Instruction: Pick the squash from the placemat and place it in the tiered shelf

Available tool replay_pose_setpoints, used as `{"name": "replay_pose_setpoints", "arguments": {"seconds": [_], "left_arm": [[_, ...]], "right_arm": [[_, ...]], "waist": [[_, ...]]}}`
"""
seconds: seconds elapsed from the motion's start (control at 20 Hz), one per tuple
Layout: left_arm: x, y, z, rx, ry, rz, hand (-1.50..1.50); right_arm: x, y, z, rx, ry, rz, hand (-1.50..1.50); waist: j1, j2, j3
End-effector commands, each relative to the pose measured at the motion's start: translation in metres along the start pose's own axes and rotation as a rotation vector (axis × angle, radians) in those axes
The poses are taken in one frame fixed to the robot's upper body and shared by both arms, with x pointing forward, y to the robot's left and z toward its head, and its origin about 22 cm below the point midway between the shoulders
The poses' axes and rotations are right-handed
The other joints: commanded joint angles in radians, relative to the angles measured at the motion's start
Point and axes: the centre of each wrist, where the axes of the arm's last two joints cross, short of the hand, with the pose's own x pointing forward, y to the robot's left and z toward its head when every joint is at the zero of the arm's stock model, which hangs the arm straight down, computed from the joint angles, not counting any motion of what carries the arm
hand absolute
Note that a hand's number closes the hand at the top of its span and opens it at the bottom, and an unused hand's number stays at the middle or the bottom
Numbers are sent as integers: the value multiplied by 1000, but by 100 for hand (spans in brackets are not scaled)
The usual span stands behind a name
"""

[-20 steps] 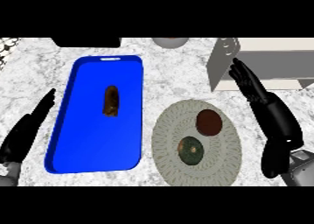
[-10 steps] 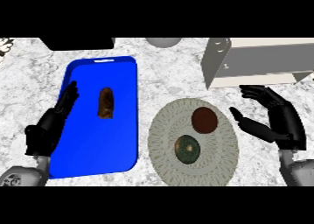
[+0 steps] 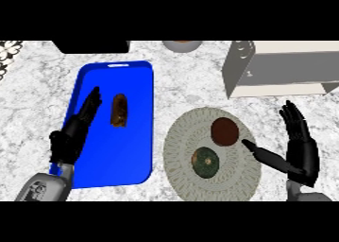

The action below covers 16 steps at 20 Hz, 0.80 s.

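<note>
A dark green round squash (image 3: 207,162) lies on the pale round woven placemat (image 3: 179,165), below a red-brown round item (image 3: 224,130). The tiered shelf (image 3: 283,71), grey with cream boards, stands at the back right. My right hand (image 3: 301,149) is open to the right of the placemat. Its fingers point up and its thumb reaches toward the placemat's rim, apart from the squash. My left hand (image 3: 72,134) is open over the left side of a blue board (image 3: 133,156), with its fingers straight.
A brown elongated item (image 3: 119,109) lies on the blue board just right of my left fingertips. A dark box (image 3: 91,46) and a grey bowl (image 3: 182,45) stand at the counter's back edge. Patterned tiles (image 3: 3,61) show at far left.
My left hand has come in from the left over the blue board and risen toward the brown item. My right hand has dropped from beside the shelf to the placemat's right side.
</note>
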Motion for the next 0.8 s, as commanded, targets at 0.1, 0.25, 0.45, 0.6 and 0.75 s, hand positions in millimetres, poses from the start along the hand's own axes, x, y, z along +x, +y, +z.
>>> {"name": "replay_pose_setpoints", "arguments": {"seconds": [0.1, 0.25, 0.45, 0.6, 0.75], "left_arm": [[3, -7, 0, 8, -15, -4, 0], [4, -18, -6, -4, -12, 5, 0], [-10, -8, -6, -5, -2, 5, 0], [6, -19, -17, -16, -4, -11, 0], [2, -16, -12, -3, 5, 4, 0]], "right_arm": [[20, -22, 11, 308, 50, 125, -150], [50, -10, -1, 348, 28, 220, -150], [90, 4, 19, 417, 65, 297, -150], [111, 3, 2, 479, 100, 441, -150], [134, 4, 0, 606, 142, 609, -150]], "waist": [[4, -7, -3], [6, -5, -3], [-2, -6, -4], [3, -5, -4], [9, -6, -6]]}}
